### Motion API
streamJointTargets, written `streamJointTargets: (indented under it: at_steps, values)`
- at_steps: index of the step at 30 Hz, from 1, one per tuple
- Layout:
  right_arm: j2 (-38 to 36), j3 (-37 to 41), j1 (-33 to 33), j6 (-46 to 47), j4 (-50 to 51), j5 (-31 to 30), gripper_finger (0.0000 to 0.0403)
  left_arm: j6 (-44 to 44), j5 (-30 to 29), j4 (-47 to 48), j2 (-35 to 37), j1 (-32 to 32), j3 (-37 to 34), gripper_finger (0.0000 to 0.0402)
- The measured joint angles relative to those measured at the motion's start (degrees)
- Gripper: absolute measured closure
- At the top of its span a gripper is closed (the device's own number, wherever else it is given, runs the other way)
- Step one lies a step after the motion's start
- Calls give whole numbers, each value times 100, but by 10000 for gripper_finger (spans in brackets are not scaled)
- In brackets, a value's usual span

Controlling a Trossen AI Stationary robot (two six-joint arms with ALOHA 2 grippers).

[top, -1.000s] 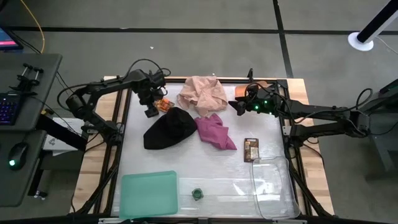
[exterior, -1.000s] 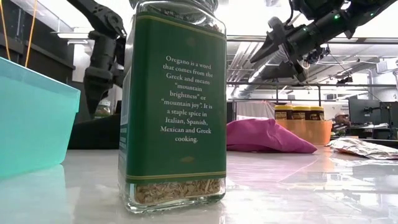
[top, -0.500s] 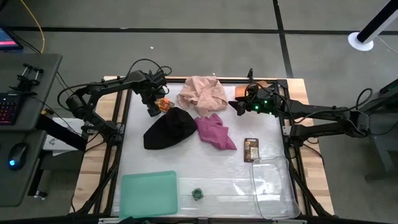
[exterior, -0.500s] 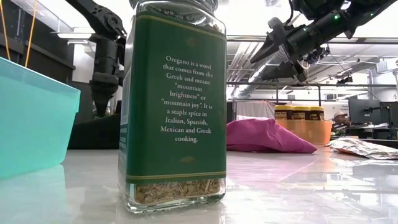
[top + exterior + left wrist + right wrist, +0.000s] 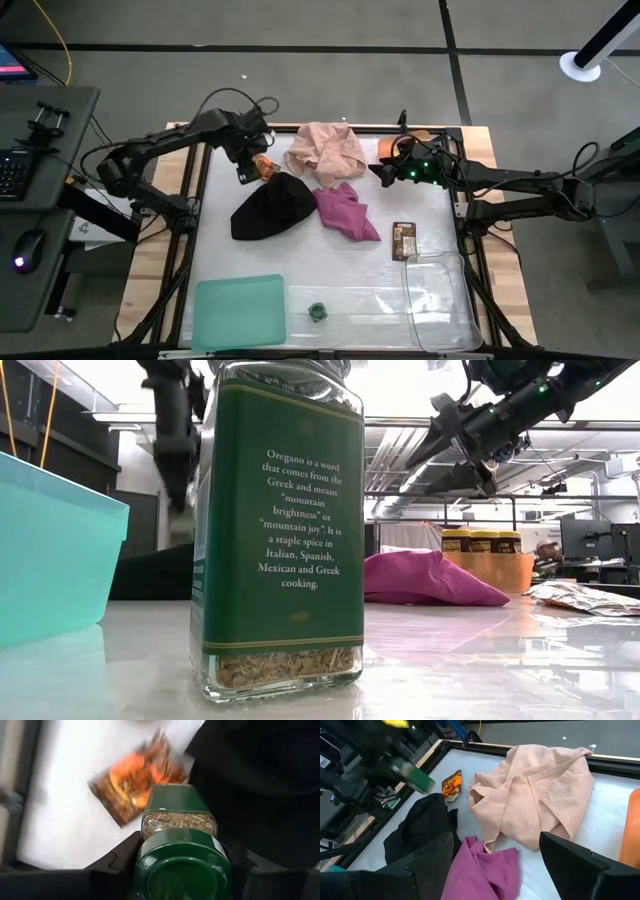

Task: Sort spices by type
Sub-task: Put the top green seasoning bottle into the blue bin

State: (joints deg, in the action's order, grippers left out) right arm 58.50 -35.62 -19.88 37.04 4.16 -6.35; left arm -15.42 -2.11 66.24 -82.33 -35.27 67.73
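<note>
My left gripper hangs over the far left of the table, beside the black cloth, shut on a green-lidded jar. An orange packet lies flat just beneath it. My right gripper is open and hovers by the orange tray, which holds three yellow-lidded jars. A second green-lidded jar stands upright near the near edge. A brown packet lies flat right of centre. My left gripper pinches the green-lidded jar between its two fingers at the lid end. It comes from above, and the jar runs along the fingers with its lid toward the wrist. The jar is lifted clear above the orange packet.
A pink cloth and a magenta cloth lie in the table's middle, next to the black one. A teal tray sits at the near left and a clear tray at the near right. White table shows between them.
My left gripper dipped toward the table beside the black cloth, then rose quickly; it now carries the green-lidded jar above the orange packet.
</note>
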Motion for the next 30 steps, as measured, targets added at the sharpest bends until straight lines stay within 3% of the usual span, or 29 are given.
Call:
streamJointTargets:
  at_steps: [6, 12, 17, 21, 25, 30]
  values:
    - [0, 0, 0, 34, 24, 1, 112, 256, -3, 1002, 566, 1190, 1034, 235]
    - [0, 0, 2, 209, 38, 232, 112, 2120, 516, 2154, 822, 3502, 1248, 235]
    - [0, 0, 61, 493, 37, 648, 112, 4097, 673, 1778, 769, 5906, 1248, 235]
    - [0, 0, 368, 789, -117, 683, 112, 5660, 560, 931, 666, 7362, 1152, 235]
    - [0, 0, 827, 1169, -438, 649, 112, 6629, 250, 609, 447, 8386, 833, 235]
    - [0, 0, 1499, 1867, -685, 99, 112, 7095, 146, 573, 185, 8870, 168, 235]
